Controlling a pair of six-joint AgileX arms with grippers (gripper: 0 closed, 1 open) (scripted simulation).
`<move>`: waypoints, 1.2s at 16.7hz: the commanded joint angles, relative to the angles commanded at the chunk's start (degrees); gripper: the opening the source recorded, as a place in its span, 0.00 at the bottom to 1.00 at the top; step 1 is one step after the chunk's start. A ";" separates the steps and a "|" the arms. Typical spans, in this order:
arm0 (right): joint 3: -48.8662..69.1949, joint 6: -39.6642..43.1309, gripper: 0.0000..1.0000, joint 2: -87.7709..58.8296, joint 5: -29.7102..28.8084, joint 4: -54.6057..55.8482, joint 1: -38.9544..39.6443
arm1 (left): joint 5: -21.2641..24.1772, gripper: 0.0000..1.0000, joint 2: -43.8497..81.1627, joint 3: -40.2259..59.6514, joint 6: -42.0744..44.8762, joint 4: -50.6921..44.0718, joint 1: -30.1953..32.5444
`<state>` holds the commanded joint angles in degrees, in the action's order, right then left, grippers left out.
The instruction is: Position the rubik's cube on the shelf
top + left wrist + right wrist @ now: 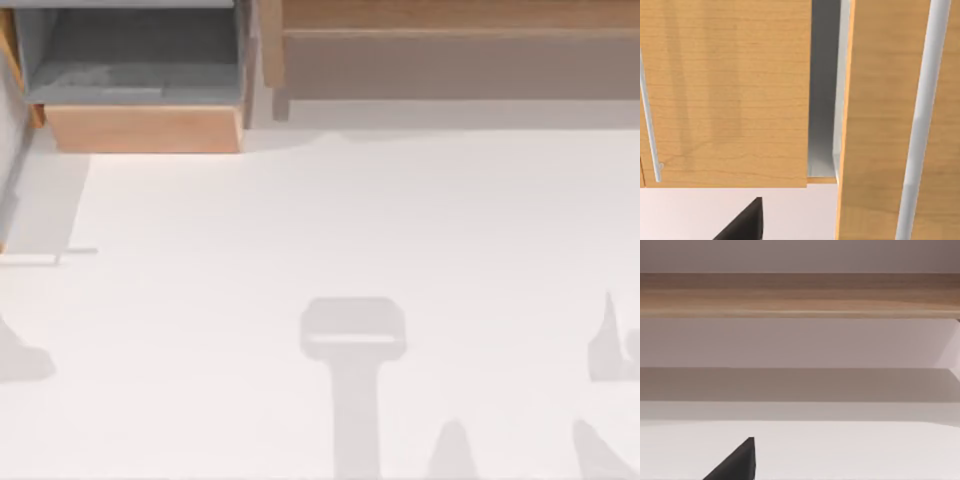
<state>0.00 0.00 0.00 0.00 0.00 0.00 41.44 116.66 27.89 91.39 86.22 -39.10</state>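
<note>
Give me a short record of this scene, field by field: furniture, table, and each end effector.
shelf: long wooden shelf along the table's far edge, right of centre
box: grey-interior box with light wood front at far left
table: white surface with shadows falling on it
left end effector: one dark fingertip facing wooden panels
right end effector: one dark fingertip facing the shelf
</note>
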 joint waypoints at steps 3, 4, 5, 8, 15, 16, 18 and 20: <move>0.00 0.00 1.00 0.00 0.00 0.00 0.00 | 0.52 1.00 -0.25 -0.63 0.07 0.46 -0.58; 0.00 0.00 1.00 0.00 0.00 0.00 0.00 | 1.16 1.00 -0.50 -1.43 0.11 0.92 -1.22; 0.00 0.00 1.00 0.00 0.00 0.00 0.00 | 1.87 1.00 -0.80 -2.29 0.15 1.40 -1.88; 0.00 0.00 1.00 0.00 0.00 0.00 0.00 | 2.83 1.00 -1.26 -3.45 0.18 2.07 -2.78; 0.00 0.00 1.00 0.00 0.00 0.00 0.00 | 0.02 1.00 -1.87 0.79 -2.06 -2.78 -5.40; 0.00 0.00 1.00 0.00 0.00 0.00 0.00 | -1.26 1.00 -2.18 2.83 -3.26 -5.33 -6.58; 0.00 0.00 1.00 0.00 0.00 0.00 0.00 | -4.20 1.00 -2.74 7.80 -6.32 -11.78 -8.95; 0.00 0.00 1.00 0.00 0.00 0.00 0.00 | -7.51 1.00 -3.12 14.08 -10.32 -20.16 -10.80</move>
<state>0.00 0.00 0.00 0.00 0.00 0.00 33.93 113.55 41.97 81.07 66.07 -49.90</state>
